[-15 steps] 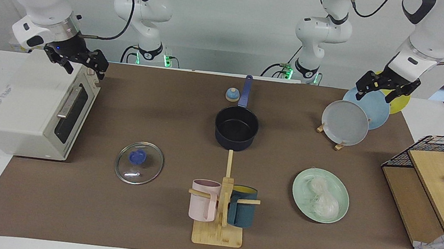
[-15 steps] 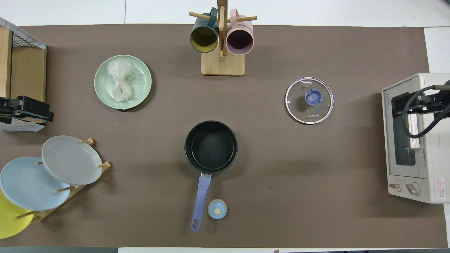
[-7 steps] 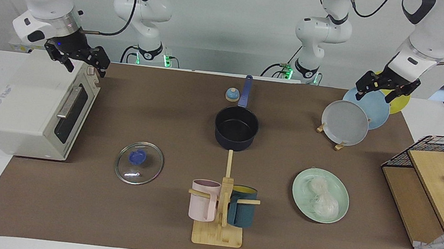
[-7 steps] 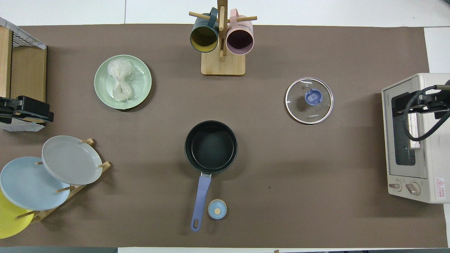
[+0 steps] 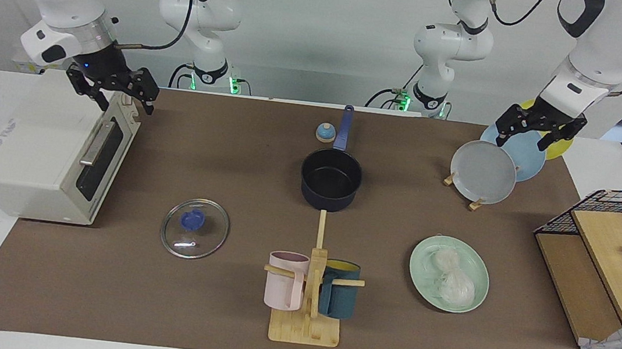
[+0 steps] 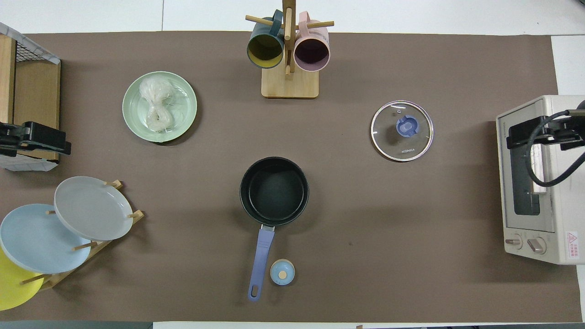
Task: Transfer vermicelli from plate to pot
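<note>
One whitish vermicelli bundle lies on the mint-green plate [image 5: 425, 253], toward the left arm's end of the table; it also shows in the overhead view [image 6: 156, 107] on the plate [image 6: 183, 93]. The dark navy pot [image 5: 331, 180] stands empty mid-table, nearer to the robots than the plate, its blue handle [image 5: 344, 125] pointing at the robots; it also shows in the overhead view [image 6: 274, 191]. My left gripper [image 5: 521, 141] is open and empty, up over the plate rack. My right gripper [image 5: 125, 100] is open and empty, up over the toaster oven's corner.
A rack with grey plate [image 5: 483, 172], light blue and yellow plates stands under the left gripper. A toaster oven [image 5: 44, 150], a glass lid [image 5: 194, 235], a mug tree [image 5: 309, 291], a small blue knob [image 5: 324, 133] and a wire-and-wood shelf [image 5: 606, 255] are on the table.
The right gripper has shifted a little toward the table's middle. The left gripper has shifted slightly over the plate rack. Nothing on the table has moved.
</note>
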Controlling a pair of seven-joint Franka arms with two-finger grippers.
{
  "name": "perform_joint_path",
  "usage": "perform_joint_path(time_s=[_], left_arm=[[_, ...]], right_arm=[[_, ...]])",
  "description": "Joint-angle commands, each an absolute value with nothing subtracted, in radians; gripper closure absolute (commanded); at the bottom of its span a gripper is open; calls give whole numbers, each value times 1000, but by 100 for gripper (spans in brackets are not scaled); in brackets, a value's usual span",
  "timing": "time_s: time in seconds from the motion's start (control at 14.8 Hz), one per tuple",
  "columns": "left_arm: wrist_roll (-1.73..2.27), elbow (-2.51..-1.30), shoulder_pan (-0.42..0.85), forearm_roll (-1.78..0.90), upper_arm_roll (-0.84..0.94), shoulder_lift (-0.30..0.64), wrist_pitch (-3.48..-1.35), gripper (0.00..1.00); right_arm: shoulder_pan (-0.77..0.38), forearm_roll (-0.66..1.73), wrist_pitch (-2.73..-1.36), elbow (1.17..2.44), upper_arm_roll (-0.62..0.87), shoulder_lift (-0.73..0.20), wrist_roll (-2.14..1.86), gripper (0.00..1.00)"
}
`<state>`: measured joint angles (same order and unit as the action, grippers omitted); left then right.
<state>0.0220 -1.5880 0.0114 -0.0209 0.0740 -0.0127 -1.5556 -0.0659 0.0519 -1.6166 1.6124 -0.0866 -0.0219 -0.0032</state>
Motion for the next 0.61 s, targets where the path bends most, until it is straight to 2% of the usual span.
perform_joint_path(time_s=[0.0,0.2,0.41,0.54], left_arm=[[35,-1595,47,-6,71,41,-1630,0],[35,-1588,51,-8,71,133,-1701,0],[35,-1589,52,-8,72,237,-1816,0],[35,-1598,77,-8,71,320,-1934,0]], right_arm=[[-115,69,-1721,1628,-87,-125,-25,0],[-150,66,-1831,1653,-87,-215,-20,0],[-179,67,-2037,1765,-87,-224,-18,0],[-189,67,-2068,1764,-87,-273,-18,0]])
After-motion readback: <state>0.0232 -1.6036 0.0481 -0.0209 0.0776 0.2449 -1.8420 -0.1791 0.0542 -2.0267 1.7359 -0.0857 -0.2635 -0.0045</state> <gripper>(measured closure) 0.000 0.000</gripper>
